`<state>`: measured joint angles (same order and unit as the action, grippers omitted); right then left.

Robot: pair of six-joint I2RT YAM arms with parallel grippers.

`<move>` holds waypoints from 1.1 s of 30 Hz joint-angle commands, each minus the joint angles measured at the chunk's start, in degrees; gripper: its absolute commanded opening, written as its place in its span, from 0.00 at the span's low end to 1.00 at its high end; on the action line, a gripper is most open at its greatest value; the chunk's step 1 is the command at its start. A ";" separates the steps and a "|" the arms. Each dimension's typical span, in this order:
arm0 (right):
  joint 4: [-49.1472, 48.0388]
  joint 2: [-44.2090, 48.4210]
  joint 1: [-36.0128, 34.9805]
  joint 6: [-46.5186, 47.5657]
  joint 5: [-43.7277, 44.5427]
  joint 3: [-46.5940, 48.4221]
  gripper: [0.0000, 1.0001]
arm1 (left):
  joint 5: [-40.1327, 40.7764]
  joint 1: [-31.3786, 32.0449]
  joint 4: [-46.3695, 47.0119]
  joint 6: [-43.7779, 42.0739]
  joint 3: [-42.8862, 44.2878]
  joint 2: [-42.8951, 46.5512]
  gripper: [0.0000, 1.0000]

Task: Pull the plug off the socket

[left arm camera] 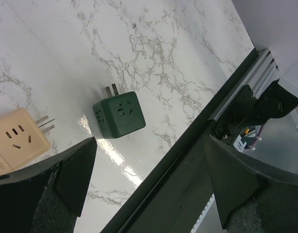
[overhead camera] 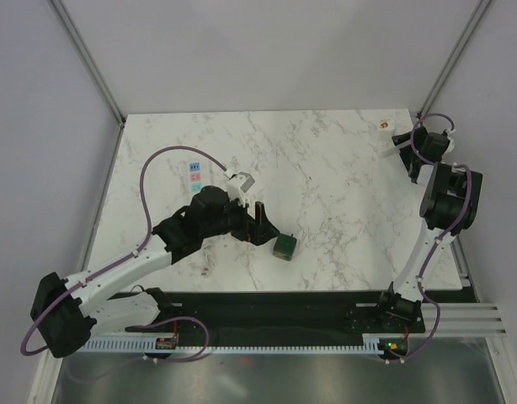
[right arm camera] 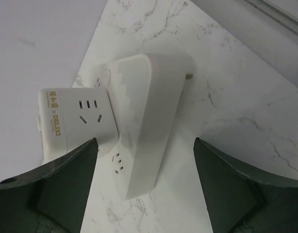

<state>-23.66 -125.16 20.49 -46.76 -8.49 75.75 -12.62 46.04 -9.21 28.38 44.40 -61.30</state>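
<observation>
At the counter's (overhead camera: 326,168) far right corner, the white cube plug (right arm camera: 76,121) sits against the white socket block (right arm camera: 149,121) (looks seated, not pulled). The block's long axis runs away between the right gripper's (right arm camera: 144,160) wide jaws. The left gripper (left arm camera: 151,141), also wide, faces the loose green cube (left arm camera: 119,114). The top view barely shows the pair.
</observation>
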 commanded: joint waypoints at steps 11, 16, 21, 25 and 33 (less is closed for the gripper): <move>-5.61 -10.98 2.54 -8.96 -6.19 8.45 0.76 | -3.28 -0.95 4.02 -0.87 2.00 -5.23 0.98; -6.13 -13.52 2.54 -10.36 -7.24 10.04 0.68 | -3.72 -0.95 4.55 0.18 1.74 -6.29 0.97; -7.36 -14.14 2.19 -11.68 -7.33 9.95 0.51 | -4.34 -0.95 4.55 0.71 1.92 -6.55 0.97; -11.12 -12.04 1.31 -12.47 -7.59 5.92 0.33 | -5.04 -0.95 4.12 1.32 2.88 -7.69 0.97; -30.46 -1.85 -2.91 -20.65 -8.74 -17.51 0.03 | -5.31 -0.95 2.27 2.99 5.25 -10.86 0.96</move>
<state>-49.21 -131.57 20.67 -65.69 -15.49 67.37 -16.93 45.32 -7.20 29.67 46.54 -71.29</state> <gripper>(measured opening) 0.465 0.964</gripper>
